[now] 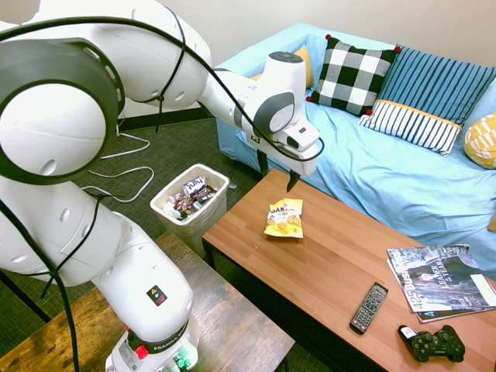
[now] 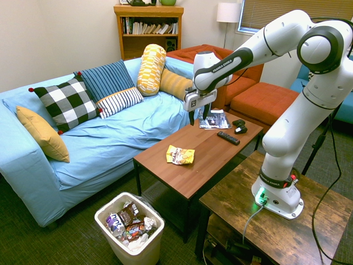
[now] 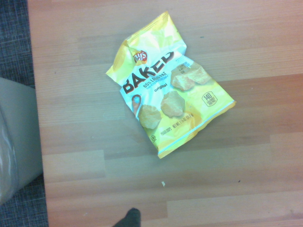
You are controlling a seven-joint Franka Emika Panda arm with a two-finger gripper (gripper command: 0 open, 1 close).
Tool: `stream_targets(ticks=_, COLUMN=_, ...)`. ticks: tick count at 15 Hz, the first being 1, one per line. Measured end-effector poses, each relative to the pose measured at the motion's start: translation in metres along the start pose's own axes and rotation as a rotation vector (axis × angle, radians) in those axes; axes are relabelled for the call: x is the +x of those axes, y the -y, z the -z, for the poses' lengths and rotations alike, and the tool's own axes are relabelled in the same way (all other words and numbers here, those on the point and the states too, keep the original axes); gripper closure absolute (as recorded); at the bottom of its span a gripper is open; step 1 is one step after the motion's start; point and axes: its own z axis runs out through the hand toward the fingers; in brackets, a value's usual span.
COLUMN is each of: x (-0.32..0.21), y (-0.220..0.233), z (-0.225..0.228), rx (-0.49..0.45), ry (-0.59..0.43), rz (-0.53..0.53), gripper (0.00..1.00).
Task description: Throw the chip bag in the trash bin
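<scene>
My open pincer hangs in free air over the surface, with nothing between it and the chip bag. The remote lies well apart. Toward the trash bin, only the surface's edge and the bin's raised rim stand up.

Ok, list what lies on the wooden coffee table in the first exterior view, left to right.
Yellow crinkly chip bag, black slim remote control, stack of magazines, black two-stick game controller.

The sofa pillow is checked black and white.
</scene>
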Motion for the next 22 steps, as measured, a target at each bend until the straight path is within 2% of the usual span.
stream_targets(ticks=3, x=-0.002, y=0.005, z=-0.002, rx=0.003, ry=-0.006, rz=0.001, gripper=0.00)
stream_targets(ticks=6, x=-0.015, y=0.028, z=-0.020, rx=0.032, ry=-0.029, rz=-0.005, gripper=0.00)
stream_targets(ticks=11, x=-0.011, y=0.067, z=-0.088, rx=0.046, ry=-0.024, rz=-0.103, gripper=0.00)
stream_targets(ticks=14, x=0.012, y=0.093, z=-0.136, rx=0.006, ry=-0.025, rz=-0.188, gripper=0.00)
stream_targets(ticks=18, x=0.043, y=0.123, z=-0.203, rx=-0.053, ry=-0.012, rz=-0.237, gripper=0.00)
stream_targets(ticks=22, x=0.061, y=0.129, z=-0.244, rx=-0.082, ry=0.003, rz=-0.289, gripper=0.00)
